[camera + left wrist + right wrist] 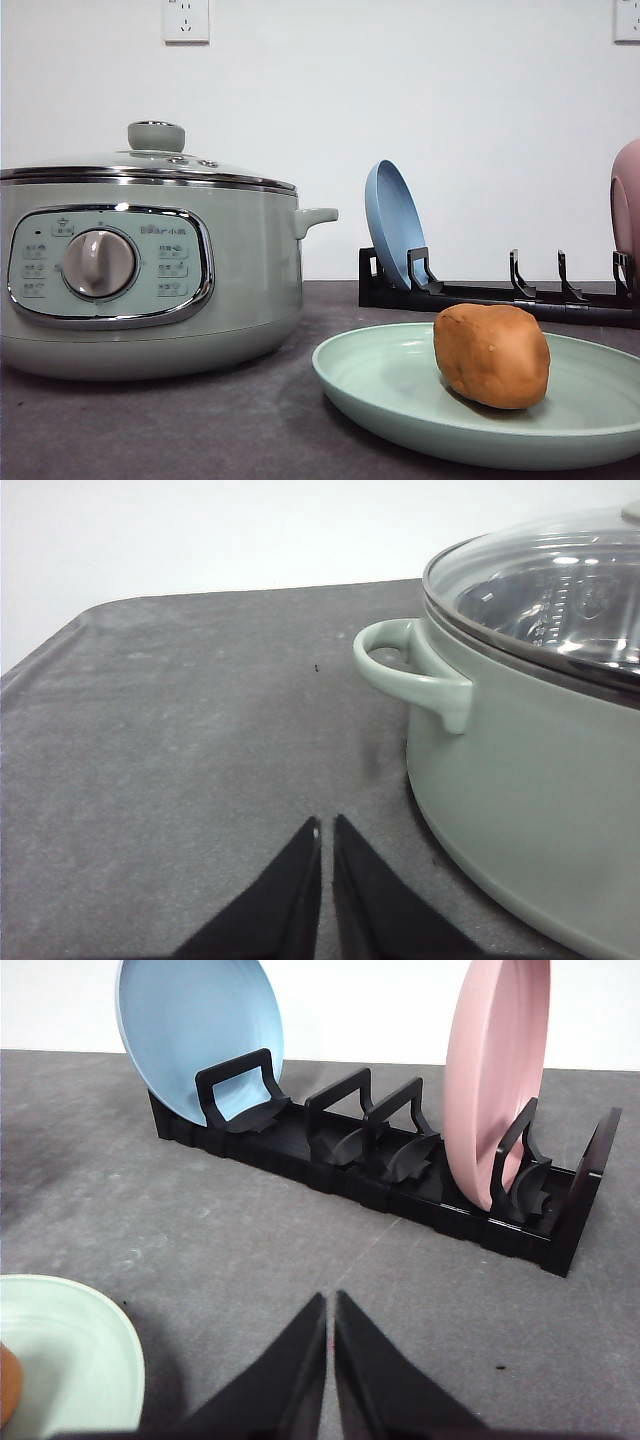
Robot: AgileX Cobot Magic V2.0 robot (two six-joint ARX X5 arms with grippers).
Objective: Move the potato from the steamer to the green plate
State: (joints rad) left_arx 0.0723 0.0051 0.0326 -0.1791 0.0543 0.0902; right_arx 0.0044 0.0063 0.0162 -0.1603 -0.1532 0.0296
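Observation:
The orange-brown potato lies on the pale green plate at the front right of the dark table. To the left stands the sage-green steamer with its glass lid on. In the left wrist view my left gripper is shut with nothing in it, low over the table beside the steamer and its side handle. In the right wrist view my right gripper is shut and empty, with the green plate and a sliver of potato off to one side.
A black dish rack stands behind the green plate, holding an upright blue plate and a pink plate. The right wrist view faces the rack with both plates, blue and pink.

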